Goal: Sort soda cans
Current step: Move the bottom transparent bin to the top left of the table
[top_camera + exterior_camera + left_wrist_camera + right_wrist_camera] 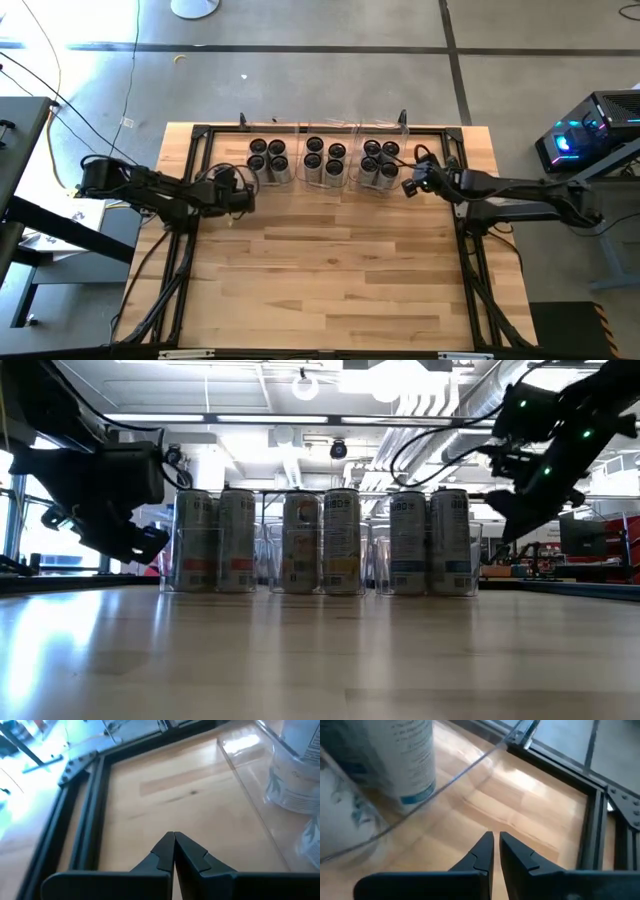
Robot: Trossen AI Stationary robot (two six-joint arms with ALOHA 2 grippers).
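Several soda cans with dark tops and silvery sides stand upright in three groups along the table's far side: left group (268, 157), middle group (325, 158), right group (380, 160). Each group sits on its base inside a clear square bin; the bins' walls show in the left wrist view (250, 785) and the right wrist view (470, 762). My left gripper (245, 200) (173, 836) hangs shut and empty just left of the left bin. My right gripper (408, 186) (494, 836) hangs shut and empty just right of the right bin.
A black metal frame (200, 135) runs along the table's far, left and right edges, with both arms' bases and cables over it. Bare wooden tabletop (330, 270) lies between the bins and the near edge. A lit computer case (590, 130) stands off the table's right.
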